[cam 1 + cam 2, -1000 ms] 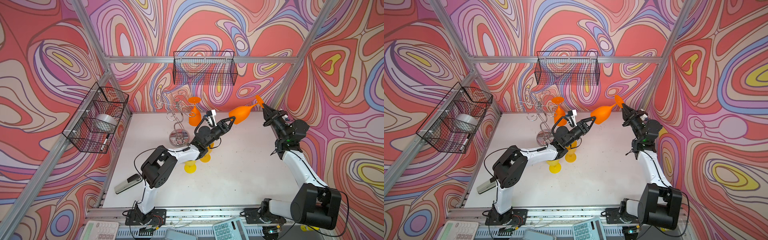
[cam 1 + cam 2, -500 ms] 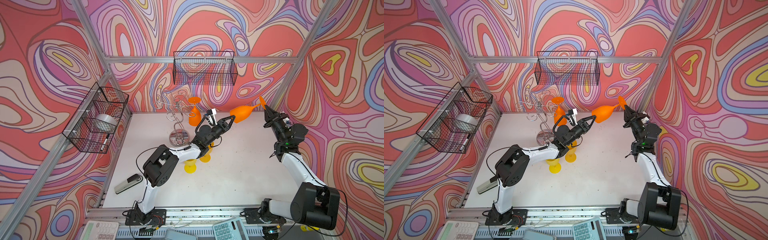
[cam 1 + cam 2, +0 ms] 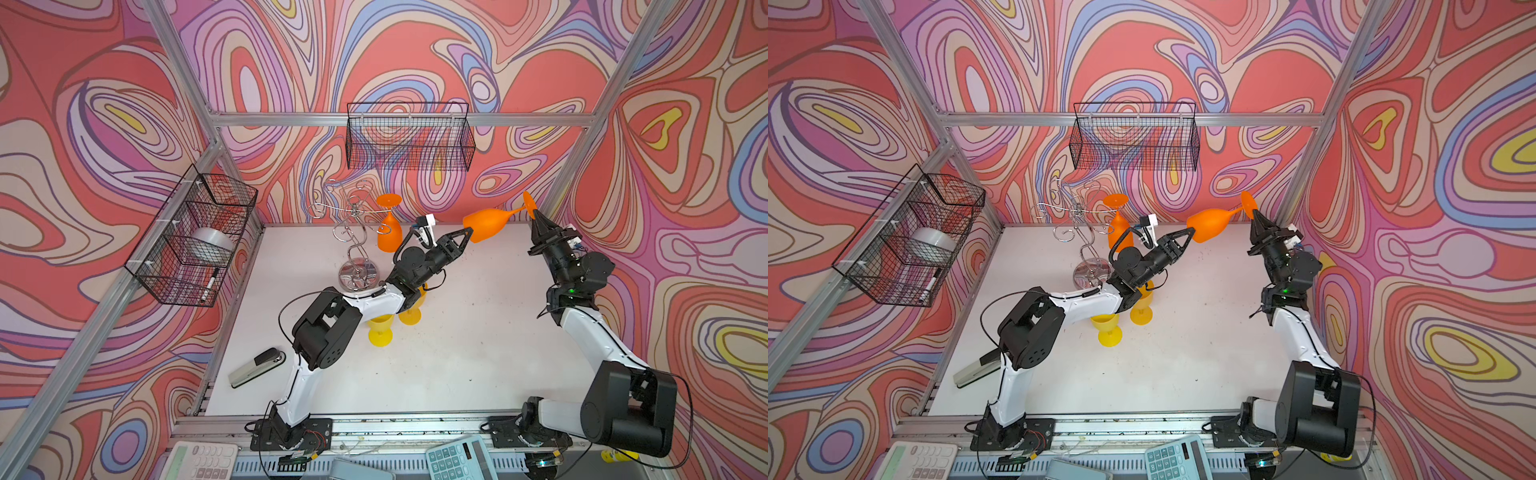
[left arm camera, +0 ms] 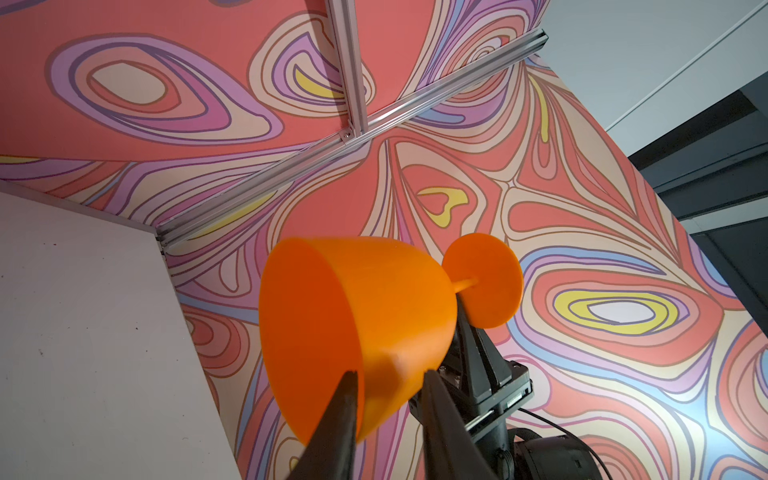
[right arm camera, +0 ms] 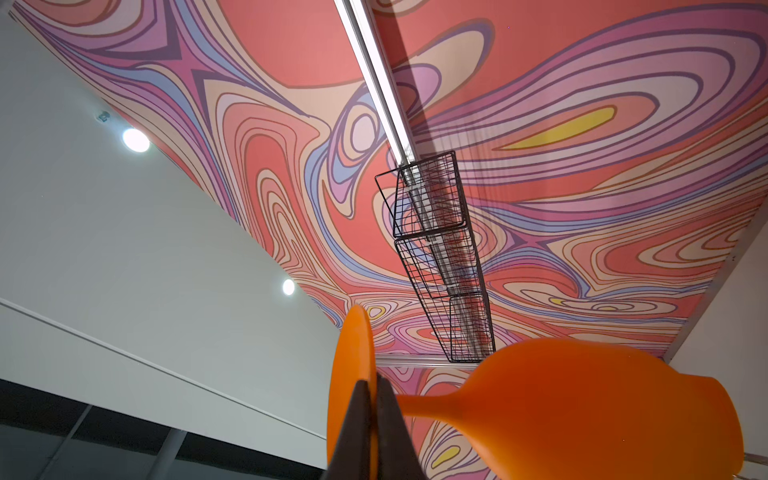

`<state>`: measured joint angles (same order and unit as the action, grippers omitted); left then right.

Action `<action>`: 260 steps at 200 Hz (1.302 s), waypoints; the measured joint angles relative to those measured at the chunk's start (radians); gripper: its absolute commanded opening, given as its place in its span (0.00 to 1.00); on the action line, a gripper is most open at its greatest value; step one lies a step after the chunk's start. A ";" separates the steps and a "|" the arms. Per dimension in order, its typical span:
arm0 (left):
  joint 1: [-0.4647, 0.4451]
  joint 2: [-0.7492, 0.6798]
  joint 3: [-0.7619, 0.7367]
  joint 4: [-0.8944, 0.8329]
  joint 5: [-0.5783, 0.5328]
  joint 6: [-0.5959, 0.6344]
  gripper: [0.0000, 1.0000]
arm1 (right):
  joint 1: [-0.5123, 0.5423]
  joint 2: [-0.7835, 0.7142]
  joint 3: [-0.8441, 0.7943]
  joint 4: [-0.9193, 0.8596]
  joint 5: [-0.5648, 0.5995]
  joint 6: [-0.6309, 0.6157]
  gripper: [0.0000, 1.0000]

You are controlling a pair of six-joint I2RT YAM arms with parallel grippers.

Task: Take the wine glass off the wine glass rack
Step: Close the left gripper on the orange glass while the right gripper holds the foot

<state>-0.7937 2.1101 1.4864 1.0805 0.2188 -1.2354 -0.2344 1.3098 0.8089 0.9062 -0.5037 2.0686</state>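
White links (image 3: 376,302), black joints (image 3: 322,332), pointed black claws (image 3: 468,236)

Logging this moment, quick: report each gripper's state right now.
Left gripper: astride the rim of the orange wine glass; grip cannot be told.
Right gripper: closed on the same glass's foot.
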 measured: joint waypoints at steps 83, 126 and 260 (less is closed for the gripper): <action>0.011 0.005 0.023 0.001 0.090 0.000 0.40 | -0.003 0.008 -0.018 0.063 0.018 0.000 0.00; 0.013 0.005 0.023 0.002 0.128 0.004 0.38 | -0.004 -0.027 -0.032 0.054 0.019 0.000 0.00; 0.003 -0.064 -0.048 0.118 0.208 0.020 0.53 | -0.004 -0.232 -0.079 -0.087 0.015 0.000 0.00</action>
<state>-0.7902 2.0457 1.4380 1.1988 0.4263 -1.2156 -0.2386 1.0779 0.7300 0.8196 -0.4885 2.0686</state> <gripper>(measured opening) 0.492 0.049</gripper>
